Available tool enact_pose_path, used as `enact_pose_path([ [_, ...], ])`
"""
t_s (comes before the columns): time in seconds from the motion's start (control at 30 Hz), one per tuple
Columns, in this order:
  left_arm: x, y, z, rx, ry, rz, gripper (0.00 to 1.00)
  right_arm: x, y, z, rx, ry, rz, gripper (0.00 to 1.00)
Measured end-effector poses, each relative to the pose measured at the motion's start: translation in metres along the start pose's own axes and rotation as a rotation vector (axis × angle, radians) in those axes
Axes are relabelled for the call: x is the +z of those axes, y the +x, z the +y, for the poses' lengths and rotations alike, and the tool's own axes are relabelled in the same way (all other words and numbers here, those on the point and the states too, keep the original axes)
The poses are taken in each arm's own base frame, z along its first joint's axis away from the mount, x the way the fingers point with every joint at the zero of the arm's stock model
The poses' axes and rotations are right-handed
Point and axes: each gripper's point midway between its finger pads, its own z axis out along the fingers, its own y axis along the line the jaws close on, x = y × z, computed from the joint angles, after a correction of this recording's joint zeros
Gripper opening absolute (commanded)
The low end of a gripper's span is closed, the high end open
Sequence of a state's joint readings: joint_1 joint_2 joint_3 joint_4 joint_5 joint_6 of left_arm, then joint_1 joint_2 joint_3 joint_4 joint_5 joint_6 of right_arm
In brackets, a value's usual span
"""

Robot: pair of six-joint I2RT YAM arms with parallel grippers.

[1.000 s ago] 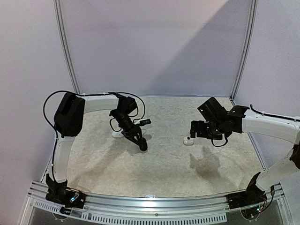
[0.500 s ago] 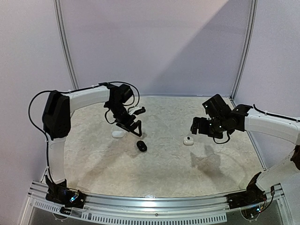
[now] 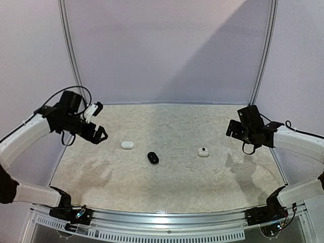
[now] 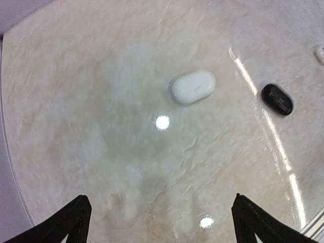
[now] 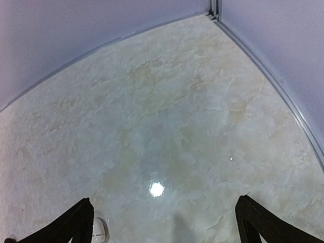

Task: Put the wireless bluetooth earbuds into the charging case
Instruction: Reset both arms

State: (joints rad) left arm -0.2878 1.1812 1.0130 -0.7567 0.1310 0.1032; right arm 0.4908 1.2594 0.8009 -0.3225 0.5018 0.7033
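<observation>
Jaws on both arms stood wide open and empty: the left jaws hung above the tabletop's [image 3: 167, 187] left side, the right jaws above its right. A closed white charging case [image 3: 127, 145] lay nearest the left jaws, a black case [image 3: 153, 157] near it at mid-tabletop, and a small white piece [image 3: 203, 152] with a dark spot toward the right jaws. Whether earbuds sat inside the cases could not be told.
</observation>
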Motion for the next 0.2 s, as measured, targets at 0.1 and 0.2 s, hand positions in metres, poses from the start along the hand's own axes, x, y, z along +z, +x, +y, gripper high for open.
enact_pose_path([
  [0.1, 0.022, 0.061, 0.021, -0.093, -0.076, 0.028, 0.99, -0.004, -0.004, -0.015, 0.025, 0.026, -0.079, 0.99],
  [0.2, 0.018, 0.081, 0.025, -0.111, -0.129, -0.065, 0.99, -0.004, 0.007, -0.033, 0.034, 0.048, -0.115, 0.99],
])
